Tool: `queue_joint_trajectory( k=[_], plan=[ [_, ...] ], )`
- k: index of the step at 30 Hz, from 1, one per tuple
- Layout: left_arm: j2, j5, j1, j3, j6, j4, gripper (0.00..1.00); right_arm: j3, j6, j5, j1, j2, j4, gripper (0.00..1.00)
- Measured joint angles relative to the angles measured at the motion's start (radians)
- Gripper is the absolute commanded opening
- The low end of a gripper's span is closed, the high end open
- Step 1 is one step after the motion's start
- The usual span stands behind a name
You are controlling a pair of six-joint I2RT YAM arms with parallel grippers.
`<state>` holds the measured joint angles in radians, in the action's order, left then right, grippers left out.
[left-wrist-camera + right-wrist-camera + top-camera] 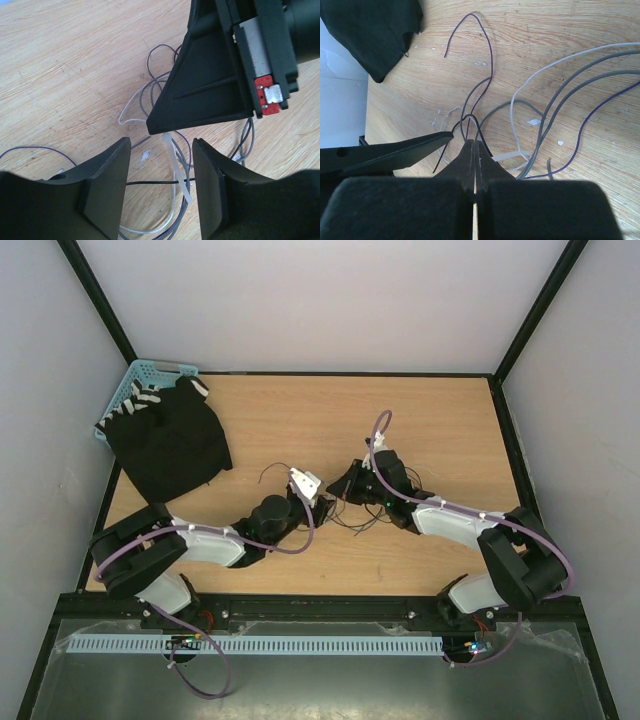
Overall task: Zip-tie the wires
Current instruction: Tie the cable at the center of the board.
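The wires (352, 523) are thin dark, grey and purple strands lying tangled on the wooden table between the two grippers. They also show in the left wrist view (150, 183) and the right wrist view (491, 60). My right gripper (345, 485) is shut, with its jaws pressed together. A white zip tie (179, 170) sticks out from its tip (160, 127) and crosses the wires. The strip also shows in the right wrist view (512, 156). My left gripper (161, 165) is open, with one finger on each side of the zip tie, not touching it.
A black cloth (170, 445) lies at the back left, partly over a light blue basket (140, 375). The cloth also shows in the right wrist view (370, 30). Small white flecks are scattered on the wood near the wires.
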<state>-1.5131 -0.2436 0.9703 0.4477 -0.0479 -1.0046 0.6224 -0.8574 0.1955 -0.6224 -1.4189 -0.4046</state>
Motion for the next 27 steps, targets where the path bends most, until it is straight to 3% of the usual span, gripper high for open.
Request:
queue_joint_trajectory(
  k=[19, 27],
  plan=[
    [-0.079, -0.016, -0.024, 0.025, -0.010, -0.055, 0.43, -0.016, -0.045, 0.013, 0.000, 0.000, -0.045, 0.00],
    [-0.106, -0.016, -0.034, 0.031, -0.029, -0.063, 0.32, -0.020, -0.057, 0.024, 0.000, 0.000, -0.056, 0.00]
  ],
)
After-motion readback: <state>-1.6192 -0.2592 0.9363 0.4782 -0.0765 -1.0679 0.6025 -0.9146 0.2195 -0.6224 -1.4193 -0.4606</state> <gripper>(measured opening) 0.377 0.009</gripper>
